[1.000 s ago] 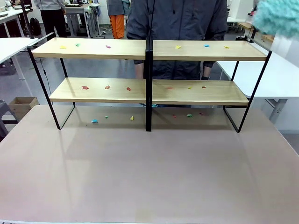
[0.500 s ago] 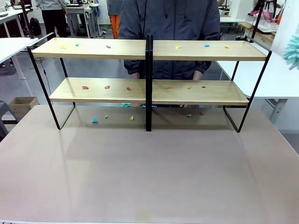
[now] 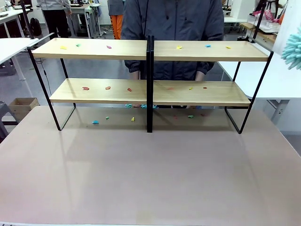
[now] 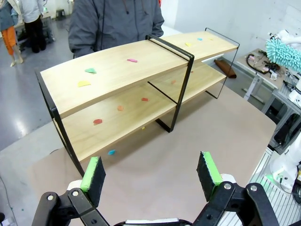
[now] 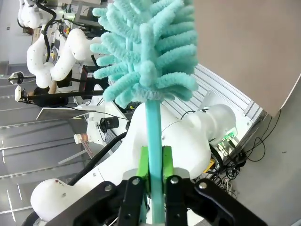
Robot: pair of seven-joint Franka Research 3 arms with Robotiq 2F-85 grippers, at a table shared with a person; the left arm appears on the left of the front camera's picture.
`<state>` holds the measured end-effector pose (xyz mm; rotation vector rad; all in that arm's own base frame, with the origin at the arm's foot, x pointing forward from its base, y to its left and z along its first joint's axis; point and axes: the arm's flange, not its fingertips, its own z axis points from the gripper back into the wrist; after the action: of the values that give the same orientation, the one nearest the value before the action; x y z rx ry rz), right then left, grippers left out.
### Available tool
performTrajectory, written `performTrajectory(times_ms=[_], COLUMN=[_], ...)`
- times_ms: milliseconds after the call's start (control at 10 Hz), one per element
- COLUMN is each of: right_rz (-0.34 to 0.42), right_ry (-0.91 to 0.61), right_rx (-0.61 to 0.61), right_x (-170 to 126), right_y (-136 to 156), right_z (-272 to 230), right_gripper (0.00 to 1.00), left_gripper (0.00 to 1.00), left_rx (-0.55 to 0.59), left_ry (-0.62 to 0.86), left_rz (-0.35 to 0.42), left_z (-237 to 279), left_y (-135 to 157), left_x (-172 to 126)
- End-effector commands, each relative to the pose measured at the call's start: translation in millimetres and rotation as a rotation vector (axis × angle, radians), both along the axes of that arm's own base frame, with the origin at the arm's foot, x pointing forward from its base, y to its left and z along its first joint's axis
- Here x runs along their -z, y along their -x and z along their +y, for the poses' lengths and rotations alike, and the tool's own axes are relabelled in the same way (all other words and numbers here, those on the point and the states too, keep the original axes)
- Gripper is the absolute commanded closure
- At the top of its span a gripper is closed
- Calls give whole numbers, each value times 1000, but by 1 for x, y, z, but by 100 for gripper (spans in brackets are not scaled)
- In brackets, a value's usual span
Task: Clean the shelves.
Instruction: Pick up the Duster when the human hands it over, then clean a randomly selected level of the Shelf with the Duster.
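Left hand (image 4: 151, 174): fingers spread wide, empty, well short of the shelves' front. The two-tier light wooden shelves in a thin black metal frame (image 3: 127, 49) stand at the far side of the beige worktop (image 3: 150, 179). Small coloured scraps (image 3: 108, 47) lie on both boards, none swept. The fluffy teal duster (image 3: 292, 48) has dropped from above the shelves' right end to beside it, so sweeping looks imminent. The right wrist view supplies the grip: right hand (image 5: 155, 165) clamped on the duster's handle.
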<state>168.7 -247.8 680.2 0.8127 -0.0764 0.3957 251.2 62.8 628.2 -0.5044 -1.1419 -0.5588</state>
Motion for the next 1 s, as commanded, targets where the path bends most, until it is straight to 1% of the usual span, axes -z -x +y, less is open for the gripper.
performTrajectory(times_ms=[0,900], right_rz=[-3,-3], right_ry=[10,10], right_rx=[4,4], right_x=[-3,-3], right_y=[2,2], right_z=[1,1], right_gripper=[100,100], left_gripper=[0,0], left_rx=[-13,-13], left_ry=[-5,-5], left_rz=[8,8], left_z=[-2,-2], left_y=[1,1], left_x=[6,6])
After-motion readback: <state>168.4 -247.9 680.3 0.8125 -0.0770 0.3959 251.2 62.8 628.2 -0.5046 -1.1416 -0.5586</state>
